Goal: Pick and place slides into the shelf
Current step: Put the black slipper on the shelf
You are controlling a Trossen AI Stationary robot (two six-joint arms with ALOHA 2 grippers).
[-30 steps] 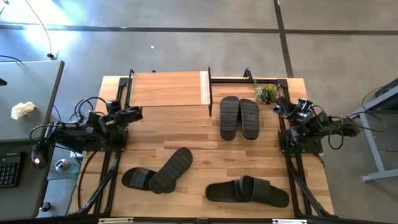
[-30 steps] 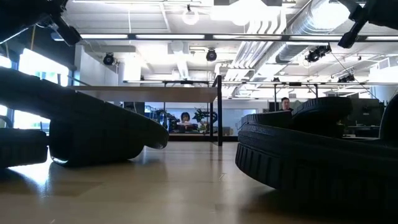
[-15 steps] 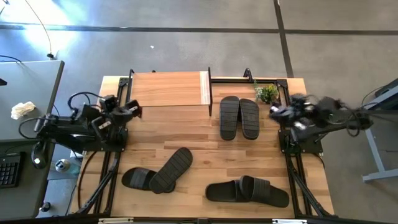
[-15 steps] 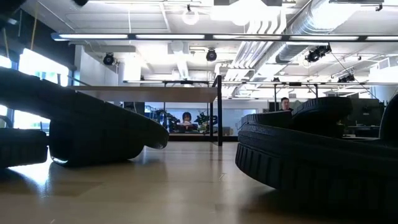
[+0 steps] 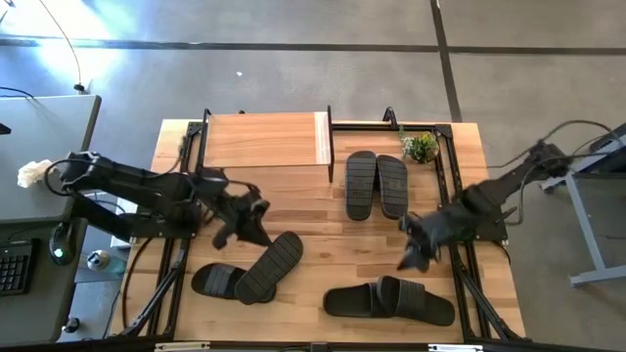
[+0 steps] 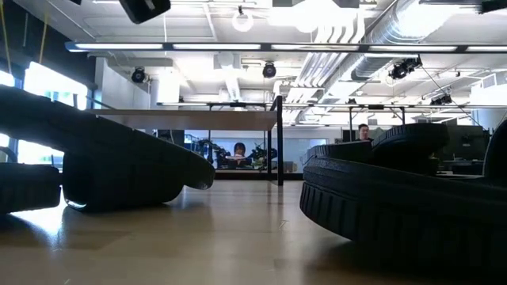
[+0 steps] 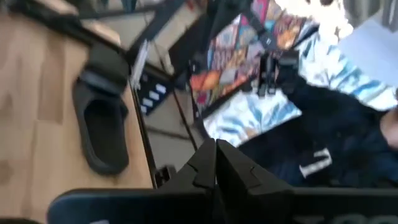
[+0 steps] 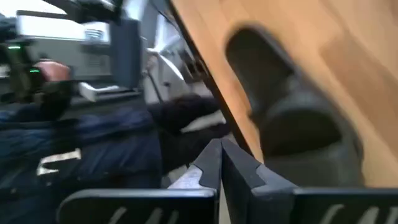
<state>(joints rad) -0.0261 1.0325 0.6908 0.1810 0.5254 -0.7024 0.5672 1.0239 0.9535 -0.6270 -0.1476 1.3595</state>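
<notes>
free: shelf [image 5: 262, 140] top bare | obstacles: 2 slides [image 5: 376, 183] beside it

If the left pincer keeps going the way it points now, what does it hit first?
Likely the overturned slide leaning on its mate at the table's front-left. The shut left pincer points towards the table's middle, just above that sole. Height is unclear from overhead, so it may pass over.

Two dark jointed arms [image 5: 137, 186], black cables, black hands [image 5: 245, 210].
</notes>
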